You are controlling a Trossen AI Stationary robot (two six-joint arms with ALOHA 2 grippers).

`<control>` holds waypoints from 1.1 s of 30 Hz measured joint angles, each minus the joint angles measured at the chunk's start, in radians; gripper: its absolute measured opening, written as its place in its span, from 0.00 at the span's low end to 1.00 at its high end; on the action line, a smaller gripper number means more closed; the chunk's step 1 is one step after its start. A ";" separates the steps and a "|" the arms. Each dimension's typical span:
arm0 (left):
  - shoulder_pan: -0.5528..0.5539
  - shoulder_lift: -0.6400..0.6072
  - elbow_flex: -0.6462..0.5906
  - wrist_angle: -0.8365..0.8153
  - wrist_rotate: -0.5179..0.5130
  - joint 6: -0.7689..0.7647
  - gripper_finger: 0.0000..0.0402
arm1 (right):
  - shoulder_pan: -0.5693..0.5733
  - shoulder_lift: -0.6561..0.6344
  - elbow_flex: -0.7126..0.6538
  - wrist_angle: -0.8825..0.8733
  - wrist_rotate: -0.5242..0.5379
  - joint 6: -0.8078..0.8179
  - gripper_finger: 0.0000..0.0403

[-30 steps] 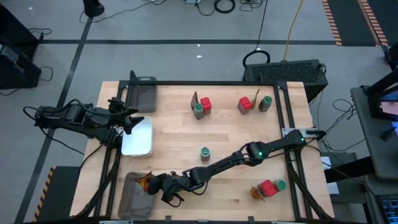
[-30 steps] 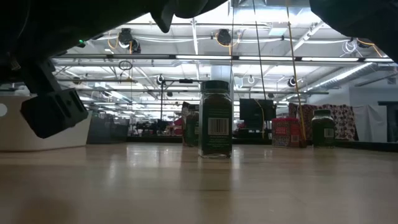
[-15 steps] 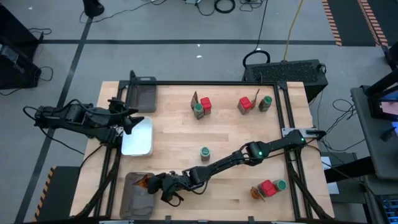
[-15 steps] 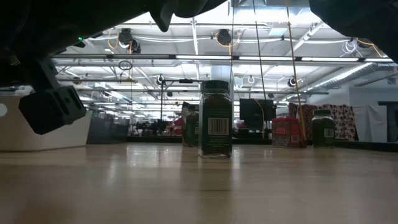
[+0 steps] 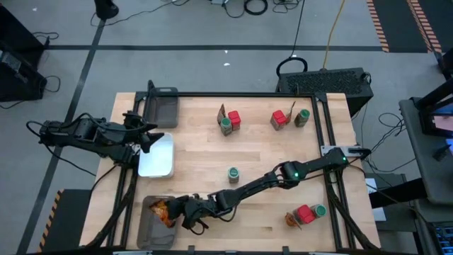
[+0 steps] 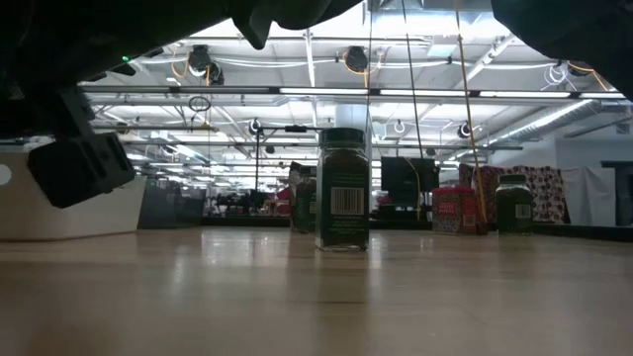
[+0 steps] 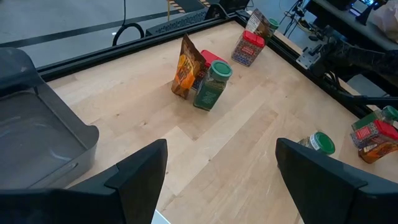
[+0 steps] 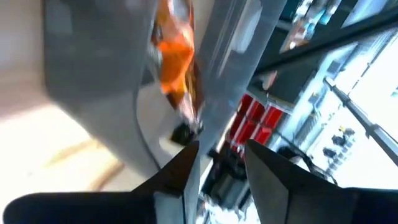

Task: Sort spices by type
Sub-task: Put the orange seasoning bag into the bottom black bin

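Observation:
My right gripper (image 8: 217, 162) reaches over the near-left grey mesh tray (image 5: 150, 228) and stands open. An orange sachet (image 8: 174, 56) lies in that tray (image 5: 161, 210), just beyond the fingertips and apart from them. My left gripper (image 7: 221, 186) waits open above the white dish (image 5: 157, 157) at the table's left. Other spices stand on the table. A green-lidded jar, red box and sachet (image 5: 228, 121) are at the far middle. A similar group (image 5: 287, 118) is at the far right. A lone jar (image 5: 233, 173) stands mid-table (image 6: 343, 188). One more group (image 5: 304, 214) is near right.
A second grey mesh tray (image 5: 163, 106) sits at the far left corner. A black frame rail (image 5: 322, 134) runs along the table's right side. Bare wood lies between the lone jar and the far groups.
The orange sachet was at my right gripper's fingertips by the tray's rim. It has come down into the near-left tray and shows more fully there, clear of the fingers. The right arm has stayed over the tray.

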 joint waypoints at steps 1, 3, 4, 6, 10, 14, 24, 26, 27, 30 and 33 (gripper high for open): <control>0.000 0.000 0.000 0.000 0.000 0.000 0.76 | 0.002 -0.001 0.000 0.008 0.023 -0.010 0.27; 0.000 0.000 0.000 0.000 0.000 0.000 0.76 | 0.004 -0.003 -0.001 0.051 0.065 0.002 0.27; 0.000 0.000 0.000 0.000 0.000 0.000 0.76 | 0.005 -0.010 -0.002 0.064 0.071 0.033 0.27; 0.000 0.000 0.000 0.000 0.001 0.000 0.76 | 0.006 -0.029 -0.002 0.091 0.071 0.091 0.26; 0.000 0.000 0.000 0.017 0.070 0.007 0.76 | 0.007 -0.084 -0.002 0.132 0.070 0.180 0.26; 0.000 0.000 0.000 0.118 0.240 0.051 0.75 | 0.013 -0.158 -0.002 0.087 0.075 0.407 0.26; -0.087 0.049 0.000 0.311 0.582 0.077 0.75 | -0.024 -0.436 0.000 -0.505 -0.359 1.484 0.26; -0.137 0.092 0.000 0.337 0.614 0.067 0.75 | -0.042 -0.465 0.000 -0.589 -0.485 1.645 0.26; -0.166 0.118 0.000 0.347 0.630 0.058 0.75 | -0.047 -0.473 0.000 -0.621 -0.518 1.706 0.26; -0.264 0.216 0.025 0.319 0.656 0.032 0.75 | -0.037 -0.484 0.000 -0.722 -0.531 1.767 0.26; -0.375 0.326 0.093 0.201 0.658 0.025 0.75 | -0.016 -0.483 -0.001 -0.770 -0.517 1.779 0.26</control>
